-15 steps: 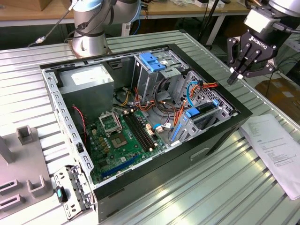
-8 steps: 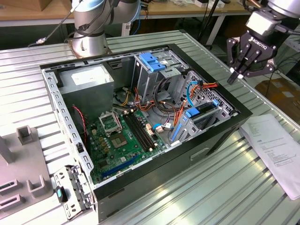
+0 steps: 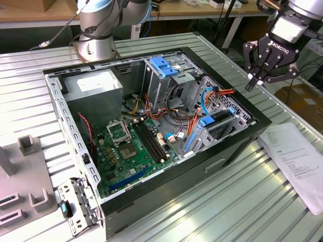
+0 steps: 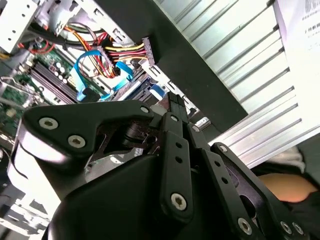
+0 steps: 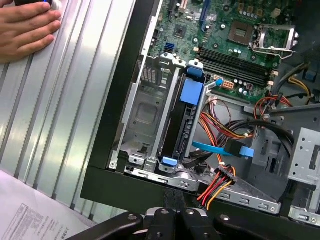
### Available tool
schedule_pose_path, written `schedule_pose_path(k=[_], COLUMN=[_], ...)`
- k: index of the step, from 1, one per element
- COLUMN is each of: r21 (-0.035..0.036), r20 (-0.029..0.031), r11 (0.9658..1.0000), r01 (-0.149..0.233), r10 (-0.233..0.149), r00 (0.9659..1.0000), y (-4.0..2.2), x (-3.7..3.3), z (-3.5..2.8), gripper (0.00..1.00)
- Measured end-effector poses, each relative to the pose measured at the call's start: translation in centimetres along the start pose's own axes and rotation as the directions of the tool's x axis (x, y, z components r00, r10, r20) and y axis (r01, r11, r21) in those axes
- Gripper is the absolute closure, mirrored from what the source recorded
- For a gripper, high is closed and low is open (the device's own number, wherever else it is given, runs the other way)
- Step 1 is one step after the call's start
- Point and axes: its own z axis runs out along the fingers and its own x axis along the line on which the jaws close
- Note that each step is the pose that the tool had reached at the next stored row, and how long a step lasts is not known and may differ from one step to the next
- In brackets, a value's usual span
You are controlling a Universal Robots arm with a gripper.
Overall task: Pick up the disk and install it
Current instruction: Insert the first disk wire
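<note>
**Gripper (image 3: 267, 75) held shut and empty beside the case**

Gripper fingers are seen closed together in the exterior view, with nothing held between them. The tool is hung over the ribbed metal table (image 3: 242, 201), just off the open computer case (image 3: 166, 194), at the exterior view's right.

The disk (image 5: 186, 125) is found standing on edge in the drive cage (image 5: 145, 107) along that same side of the case. Its blue side rail is turned upward and a blue tab shows at its end. A bare metal bay lies beside it. This seating is made out most plainly in the first wrist view. In the exterior view the disk is glimpsed as a dark slab between blue pieces.

A person's hand (image 5: 27, 27) is laid on the table in the first wrist view, well apart from the cage. A printed sheet (image 3: 298, 156) is laid on the table near the case.

In the second wrist view the dark finger links are seen close up. A bundle of red, yellow and black wires (image 4: 117, 52) is seen behind them inside the case.
</note>
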Motion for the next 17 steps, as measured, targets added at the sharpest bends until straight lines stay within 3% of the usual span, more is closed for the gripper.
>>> schedule_pose_path(k=[17], r21=[-0.0004], r20=[-0.0003], r11=[0.9997], r01=[0.026], r10=[-0.026], r00=[0.9997], y=[0.00], x=[0.00], z=[0.00], gripper=[0.89])
